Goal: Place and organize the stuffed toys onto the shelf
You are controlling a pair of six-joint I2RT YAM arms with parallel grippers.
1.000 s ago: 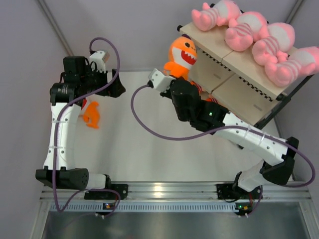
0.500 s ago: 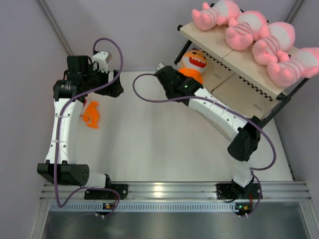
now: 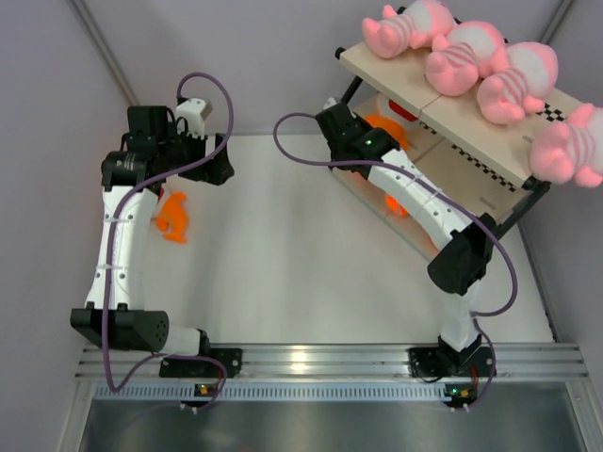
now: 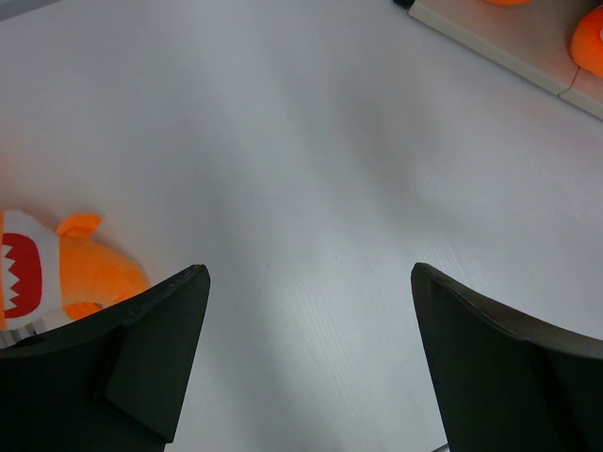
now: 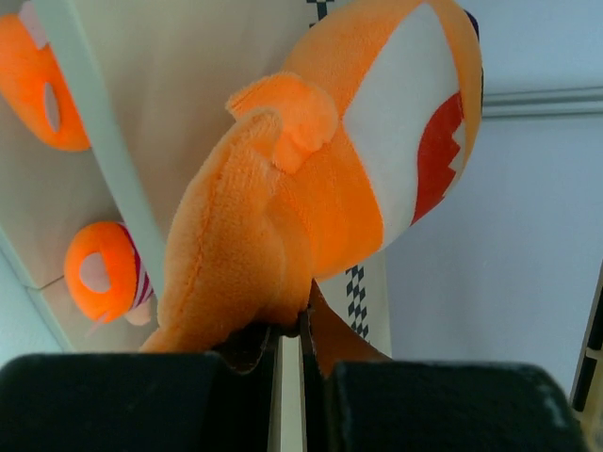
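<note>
From above, the right arm had driven forward in the last second: the orange toy (image 3: 389, 122) that had been held up in front of the shelf (image 3: 405, 83) was now tucked under the top board, over the middle tier at the worktop's (image 3: 283, 254) far right corner, so placing looked nearly done with only the release left. The right gripper (image 3: 370, 134) was hard to read there. The end pink toy (image 3: 568, 143) had slipped toward the board's right end and hung over it, a tumble risk, while three pink toys (image 3: 460, 58) sat in a row. The left gripper (image 3: 215, 160) had scarcely budged, and a loose orange toy (image 3: 171, 217) waited by the left edge. On the left wrist camera the left gripper (image 4: 309, 282) was spread wide and empty over the smooth matte worktop (image 4: 311, 141), the loose orange toy (image 4: 71, 273) just beside its left finger, felt teeth showing. On the right wrist camera the right gripper (image 5: 287, 350) was pinching the orange toy (image 5: 320, 207) by a fold of fuzzy, squashy fleece at its base; beyond lay flat cream boards of the shelf (image 5: 188, 94) and two more rounded orange toys (image 5: 102, 271).
</note>
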